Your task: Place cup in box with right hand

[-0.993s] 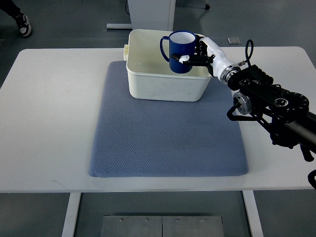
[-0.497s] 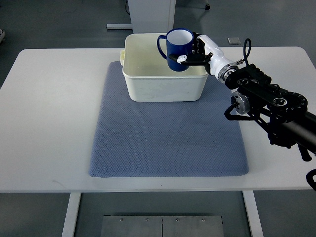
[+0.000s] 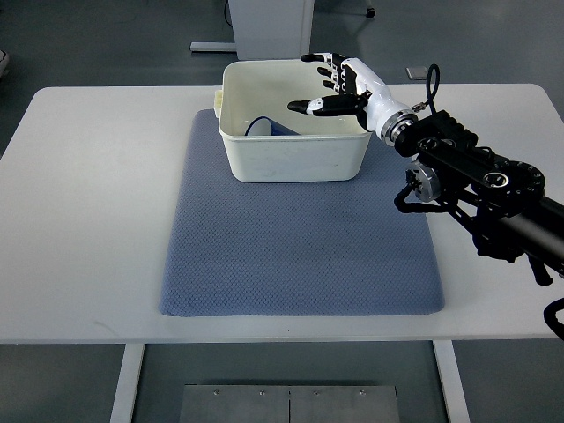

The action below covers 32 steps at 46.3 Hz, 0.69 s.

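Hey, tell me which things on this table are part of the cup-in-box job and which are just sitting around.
Part of the job:
- blue cup, lying inside the box
- white box
- right hand, fingers spread above the box, holding nothing

Just there:
- blue mat under the box
- white table
- small plate on the floor beyond the table

One camera looks steeply down on the table [image 3: 88, 176].
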Available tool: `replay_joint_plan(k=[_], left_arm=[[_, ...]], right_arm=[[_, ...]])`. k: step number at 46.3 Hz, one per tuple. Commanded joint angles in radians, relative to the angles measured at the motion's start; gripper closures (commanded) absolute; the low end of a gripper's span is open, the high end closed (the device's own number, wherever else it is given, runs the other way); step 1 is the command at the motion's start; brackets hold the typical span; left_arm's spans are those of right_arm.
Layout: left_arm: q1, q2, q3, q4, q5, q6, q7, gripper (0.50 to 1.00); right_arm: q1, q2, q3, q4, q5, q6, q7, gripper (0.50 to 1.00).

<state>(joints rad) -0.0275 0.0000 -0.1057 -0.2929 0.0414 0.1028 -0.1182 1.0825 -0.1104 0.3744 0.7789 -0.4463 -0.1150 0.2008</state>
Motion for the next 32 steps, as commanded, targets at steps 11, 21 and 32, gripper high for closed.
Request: replay_joint_plan(k=[11,21,32], left_arm=[[0.0,0.0,0.0,0.0,0.0,0.0,0.0,0.5],[0.0,0.0,0.0,0.0,0.0,0.0,0.0,0.5],[0.0,0.0,0.0,0.0,0.0,0.0,0.0,0.5]], right_arm=[[0.02,-0.11,0.003,0.088,0.001,0.0,-0.011,0.515],[0.024,-0.222,0.032,0.174,0.029,0.0,-0.024,0.515],[0.014,-0.301,0.058,0.191,0.052,0.001,-0.024,0.515]])
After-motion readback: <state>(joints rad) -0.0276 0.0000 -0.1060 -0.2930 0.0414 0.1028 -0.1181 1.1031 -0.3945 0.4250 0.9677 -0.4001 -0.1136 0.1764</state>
